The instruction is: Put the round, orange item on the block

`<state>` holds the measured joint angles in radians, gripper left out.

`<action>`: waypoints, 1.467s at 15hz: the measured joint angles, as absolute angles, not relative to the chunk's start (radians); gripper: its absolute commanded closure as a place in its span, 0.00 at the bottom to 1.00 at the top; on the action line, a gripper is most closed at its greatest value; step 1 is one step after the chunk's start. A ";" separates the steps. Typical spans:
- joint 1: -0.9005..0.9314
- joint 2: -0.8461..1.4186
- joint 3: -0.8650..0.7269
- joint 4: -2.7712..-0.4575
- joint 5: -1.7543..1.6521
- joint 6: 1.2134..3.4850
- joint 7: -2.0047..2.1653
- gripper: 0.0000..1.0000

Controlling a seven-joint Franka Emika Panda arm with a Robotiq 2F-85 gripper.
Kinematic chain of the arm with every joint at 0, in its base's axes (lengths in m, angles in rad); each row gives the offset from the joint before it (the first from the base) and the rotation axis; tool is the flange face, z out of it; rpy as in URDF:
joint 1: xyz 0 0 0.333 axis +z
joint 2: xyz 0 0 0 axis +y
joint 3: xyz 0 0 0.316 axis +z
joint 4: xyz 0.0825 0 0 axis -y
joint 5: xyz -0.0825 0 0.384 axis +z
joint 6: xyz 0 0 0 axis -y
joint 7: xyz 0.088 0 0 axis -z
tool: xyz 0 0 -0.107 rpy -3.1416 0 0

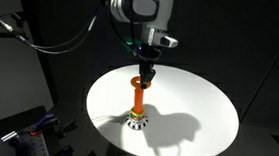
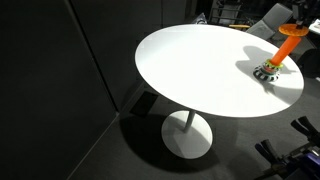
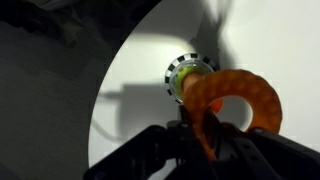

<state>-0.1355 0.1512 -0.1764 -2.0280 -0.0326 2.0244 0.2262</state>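
The round, orange item [image 3: 236, 98] is an orange ring pinched at its lower edge between my gripper's black fingers [image 3: 205, 138]. In the wrist view the block [image 3: 186, 76], with its black-and-white striped rim, lies on the white table just beyond the ring. In both exterior views the gripper [image 1: 146, 73] holds the ring [image 2: 293, 30] at the top of the block's orange peg [image 1: 137, 98], above the striped base [image 1: 136, 118] [image 2: 267, 72]. I cannot tell whether the ring is around the peg tip or just above it.
The round white table [image 1: 192, 107] [image 2: 190, 65] stands on a single pedestal, and the block sits near its edge. Dark walls surround it. Cables hang beside the arm [image 1: 52, 41], and dark equipment lies on the floor by the table [image 1: 30, 130].
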 measured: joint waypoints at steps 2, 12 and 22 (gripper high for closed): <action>-0.141 0.135 -0.182 -2.048 -0.033 2.026 0.221 0.93; -0.149 0.115 -0.192 -2.107 -0.034 2.117 0.216 0.93; -0.149 0.115 -0.190 -2.133 -0.034 2.138 0.216 0.86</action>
